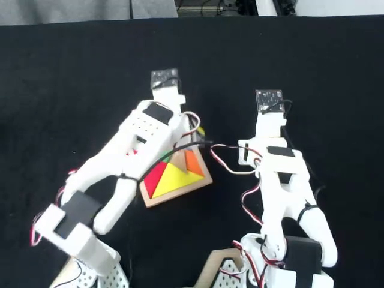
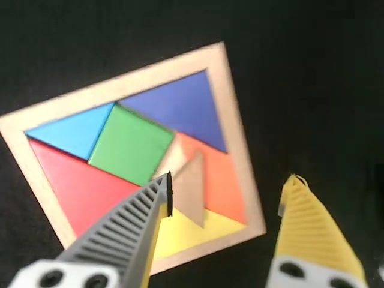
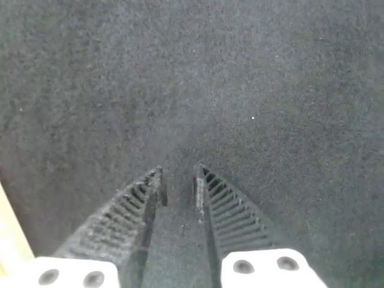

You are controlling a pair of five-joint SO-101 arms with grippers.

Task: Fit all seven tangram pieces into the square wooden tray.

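Observation:
The square wooden tray (image 2: 231, 96) lies tilted on the black cloth, with my left gripper (image 2: 230, 180) hovering open above its near corner. Inside are a dark blue triangle (image 2: 180, 108), a light blue triangle (image 2: 69, 132), a green square (image 2: 129, 147), a red triangle (image 2: 78, 189), an orange piece (image 2: 219, 180) and a yellow triangle (image 2: 192, 231). A tan wood-coloured patch (image 2: 191, 192) shows beside the grey fingertip (image 2: 162, 192); I cannot tell whether it is bare tray floor or a tipped piece. In the high view, the left arm covers half of the tray (image 1: 174, 198). My right gripper (image 3: 180, 183) hangs over bare cloth, empty, with a narrow gap.
The right arm (image 1: 282, 180) stands to the right of the tray, apart from it. Both arm bases and a wooden board (image 1: 213, 270) sit at the front edge. Black cloth (image 1: 312, 60) spreads around the tray on all sides.

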